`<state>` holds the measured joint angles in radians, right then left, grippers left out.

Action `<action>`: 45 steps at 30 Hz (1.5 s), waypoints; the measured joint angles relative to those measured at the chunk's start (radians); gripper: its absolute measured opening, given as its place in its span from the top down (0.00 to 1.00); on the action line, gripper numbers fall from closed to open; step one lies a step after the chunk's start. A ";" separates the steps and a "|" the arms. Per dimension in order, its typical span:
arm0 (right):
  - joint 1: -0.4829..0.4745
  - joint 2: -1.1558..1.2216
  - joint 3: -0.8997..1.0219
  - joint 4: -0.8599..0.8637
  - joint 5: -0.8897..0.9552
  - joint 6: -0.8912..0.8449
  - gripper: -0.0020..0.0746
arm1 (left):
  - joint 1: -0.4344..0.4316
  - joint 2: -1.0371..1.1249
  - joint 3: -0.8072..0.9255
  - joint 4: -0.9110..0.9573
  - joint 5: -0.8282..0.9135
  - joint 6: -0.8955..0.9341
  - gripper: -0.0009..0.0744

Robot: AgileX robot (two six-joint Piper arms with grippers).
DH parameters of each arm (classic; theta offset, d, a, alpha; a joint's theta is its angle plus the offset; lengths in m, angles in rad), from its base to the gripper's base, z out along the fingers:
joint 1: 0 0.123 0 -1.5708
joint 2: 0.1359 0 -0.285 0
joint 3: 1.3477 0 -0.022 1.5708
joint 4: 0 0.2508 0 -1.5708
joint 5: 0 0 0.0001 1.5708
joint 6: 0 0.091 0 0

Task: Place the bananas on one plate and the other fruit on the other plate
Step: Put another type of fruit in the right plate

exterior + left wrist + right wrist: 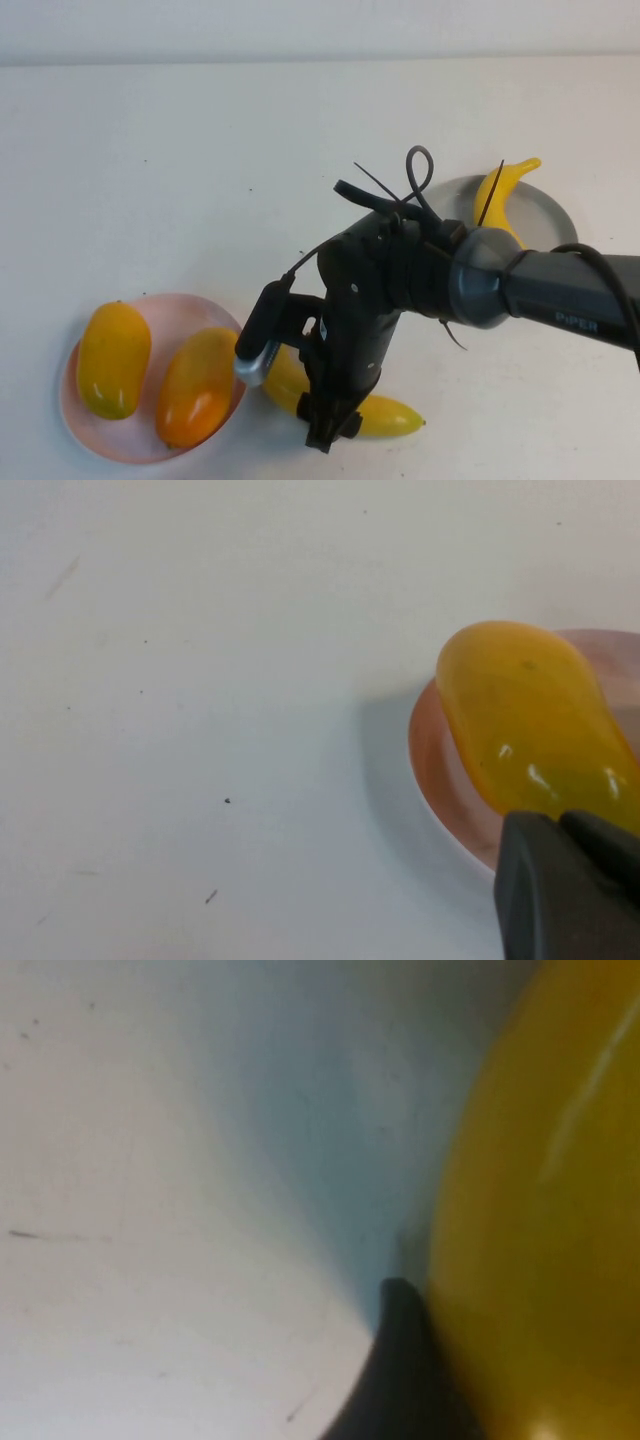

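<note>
The pale pink plate (75, 410) at the front left holds both mango-like fruits (113, 358) (197, 385). The grey plate (548, 208) at the back right holds one banana (497, 195). The other banana (392, 416) lies on the table at the front centre. My right gripper (330, 425) is down over it, closing on it across its middle. In the right wrist view a dark finger (400, 1380) is beside the banana (540, 1210). My left gripper (572, 880) is outside the high view. Its fingers are together beside a mango (525, 720) on the pink plate (440, 780).
The white table stretches bare to the back and left. My right arm (560, 285) crosses from the right edge, passing in front of the grey plate. Loose black cables and zip ties stick up from its wrist.
</note>
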<state>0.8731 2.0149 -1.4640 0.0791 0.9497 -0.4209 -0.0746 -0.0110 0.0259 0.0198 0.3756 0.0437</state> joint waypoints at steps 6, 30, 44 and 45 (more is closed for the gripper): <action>0.000 0.002 0.000 -0.027 0.003 0.088 0.58 | 0.000 0.000 0.000 0.000 0.000 0.000 0.99; -0.390 0.019 -0.343 -0.212 0.163 0.672 0.58 | 0.000 0.000 0.000 0.000 0.000 0.001 0.99; -0.440 0.108 -0.350 -0.116 0.123 0.632 0.56 | 0.000 0.000 0.000 0.000 0.000 0.001 0.99; -0.440 0.113 -0.352 -0.116 0.123 0.631 0.54 | 0.000 0.000 0.000 0.000 0.000 0.001 0.99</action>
<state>0.4334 2.1284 -1.8163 -0.0368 1.0722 0.2098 -0.0746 -0.0110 0.0259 0.0198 0.3756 0.0450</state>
